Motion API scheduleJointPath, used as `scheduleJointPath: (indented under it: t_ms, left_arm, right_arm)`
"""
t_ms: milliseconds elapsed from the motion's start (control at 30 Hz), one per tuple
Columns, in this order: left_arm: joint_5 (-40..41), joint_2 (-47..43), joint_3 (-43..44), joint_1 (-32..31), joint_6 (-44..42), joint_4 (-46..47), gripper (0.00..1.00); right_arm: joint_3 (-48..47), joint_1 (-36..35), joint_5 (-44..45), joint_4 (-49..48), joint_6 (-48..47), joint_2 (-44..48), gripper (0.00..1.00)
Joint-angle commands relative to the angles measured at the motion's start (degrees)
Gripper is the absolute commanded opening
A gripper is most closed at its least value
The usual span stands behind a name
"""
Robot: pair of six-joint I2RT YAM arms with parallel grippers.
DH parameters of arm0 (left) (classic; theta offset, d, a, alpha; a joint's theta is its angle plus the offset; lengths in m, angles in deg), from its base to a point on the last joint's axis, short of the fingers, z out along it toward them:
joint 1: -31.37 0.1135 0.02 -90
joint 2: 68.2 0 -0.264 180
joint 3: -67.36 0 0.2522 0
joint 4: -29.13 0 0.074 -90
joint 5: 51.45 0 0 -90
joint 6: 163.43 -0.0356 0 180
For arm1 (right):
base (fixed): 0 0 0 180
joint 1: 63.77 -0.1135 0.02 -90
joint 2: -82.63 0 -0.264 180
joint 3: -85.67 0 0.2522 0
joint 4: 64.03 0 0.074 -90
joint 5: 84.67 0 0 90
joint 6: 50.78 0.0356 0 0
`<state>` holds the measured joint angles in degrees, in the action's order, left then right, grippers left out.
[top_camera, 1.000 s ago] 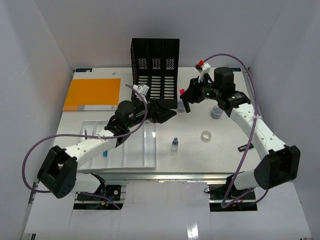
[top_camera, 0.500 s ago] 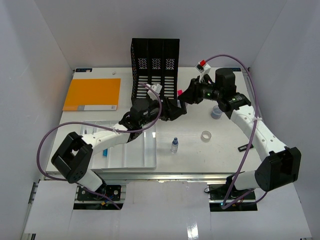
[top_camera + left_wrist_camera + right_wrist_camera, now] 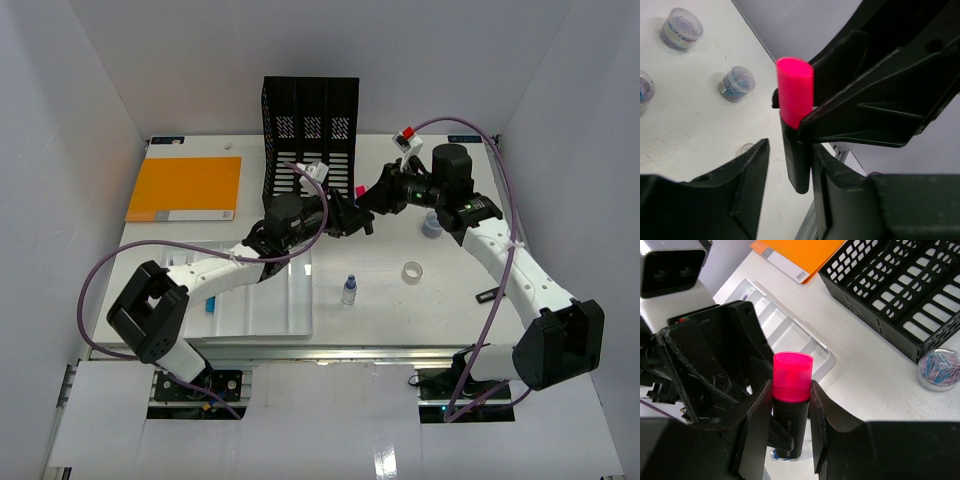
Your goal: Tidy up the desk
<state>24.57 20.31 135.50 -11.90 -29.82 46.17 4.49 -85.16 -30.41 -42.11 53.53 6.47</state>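
Advanced toward the right gripper (image 3: 368, 197), the left gripper (image 3: 358, 220) is held with jaws parted astride the pink highlighter (image 3: 795, 92), which is clamped by the right gripper above the desk (image 3: 440, 300), near the file rack (image 3: 310, 130) at the far edge.

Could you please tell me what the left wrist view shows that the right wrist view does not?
Only the left wrist view shows three paper-clip jars spread over the desk (the right wrist view catches one jar), and the left gripper open around the highlighter's black body. Only the right wrist view shows the black mesh file organizer, the orange folder, the white compartment tray and the left arm's wrist camera. Both show the pink-capped highlighter clamped in the right gripper.
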Motion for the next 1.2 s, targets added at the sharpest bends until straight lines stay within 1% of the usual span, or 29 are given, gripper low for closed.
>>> scheduleJointPath:
  t_ms: [0,67,233,267,300,333,367,400,433,467,500,533,567,600,667,800,933,1033,1067,1133,1167]
  left_arm:
    - [0.7,0.8,2.8,-0.1,0.0,0.5,0.40]
    - [0.6,1.4,3.2,-0.2,0.2,-0.4,0.34]
    - [0.6,2.3,4.3,-0.3,-0.2,-1.9,0.29]
    - [0.7,2.3,4.2,-0.3,-0.2,-1.9,0.25]
    - [0.7,2.2,4.2,-0.3,-0.3,-1.9,0.18]
    - [0.8,2.1,4.1,-0.3,-0.4,-2.1,0.13]
    - [0.8,2.0,4.0,-0.3,-0.6,-2.4,0.08]
    - [1.1,1.8,4.0,-0.3,-0.8,-3.2,0.05]
    - [1.4,1.6,4.0,-0.3,-1.1,-3.9,0.02]
    - [1.7,1.3,3.9,-0.3,-1.5,-4.5,0.01]
    - [2.0,1.0,3.8,-0.3,-1.9,-5.2,0.01]
    - [2.4,0.7,3.8,-0.3,-2.2,-6.0,0.00]
    - [3.0,0.3,3.6,-0.3,-2.6,-7.0,0.00]
    - [3.8,-0.3,3.3,-0.3,-3.2,-8.6,0.00]
    - [5.0,-1.5,2.4,-0.3,-4.5,-10.4,0.00]
    - [7.9,-5.3,0.1,-0.1,-6.9,-15.5,0.00]
    - [12.7,-11.9,-3.3,1.8,-9.9,-23.7,0.00]
    - [17.7,-19.5,-5.3,5.0,-11.7,-33.6,0.00]
    - [20.0,-21.2,-5.5,6.0,-12.2,-36.8,0.00]
    - [21.8,-24.0,-5.6,8.9,-12.9,-45.8,0.00]
    - [22.5,-25.0,-5.5,10.8,-13.3,-47.8,0.00]
  right_arm:
    - [0.6,-0.1,-2.8,-3.5,1.8,1.9,0.19]
    - [0.7,-0.1,-3.0,-3.8,1.9,1.9,0.20]
    - [1.6,-0.2,-3.6,-4.5,2.0,2.4,0.21]
    - [1.9,-0.1,-3.7,-4.8,2.1,2.6,0.21]
    - [2.2,-0.1,-3.8,-5.0,2.0,2.7,0.22]
    - [2.4,-0.1,-4.0,-5.1,1.7,2.9,0.26]
    - [2.6,-0.1,-4.4,-5.3,1.3,3.1,0.31]
    - [3.0,-0.1,-5.2,-5.7,0.7,3.2,0.41]
    - [3.3,-0.1,-6.0,-5.9,0.0,3.3,0.53]
    - [3.6,-0.1,-6.9,-6.1,-0.8,3.4,0.68]
    - [3.8,-0.1,-7.8,-6.1,-2.2,3.6,0.79]
    - [4.0,-0.2,-8.4,-6.1,-3.5,3.9,0.88]
    - [4.2,-0.2,-8.7,-6.1,-4.3,4.1,0.93]
    - [4.5,-0.1,-9.1,-6.0,-5.5,4.2,0.96]
    - [4.8,0.2,-9.3,-5.6,-7.3,4.8,0.90]
    - [5.5,2.4,-11.3,-5.7,-9.4,5.6,0.90]
    - [7.4,8.4,-15.3,-6.2,-11.1,6.8,0.90]
    - [9.4,13.6,-18.1,-6.0,-13.3,7.9,0.90]
    - [11.0,14.6,-18.7,-6.0,-13.9,8.7,0.90]
    - [13.0,17.2,-19.9,-5.7,-15.9,9.3,0.90]
    - [14.2,17.6,-20.1,-5.7,-16.5,9.6,0.90]
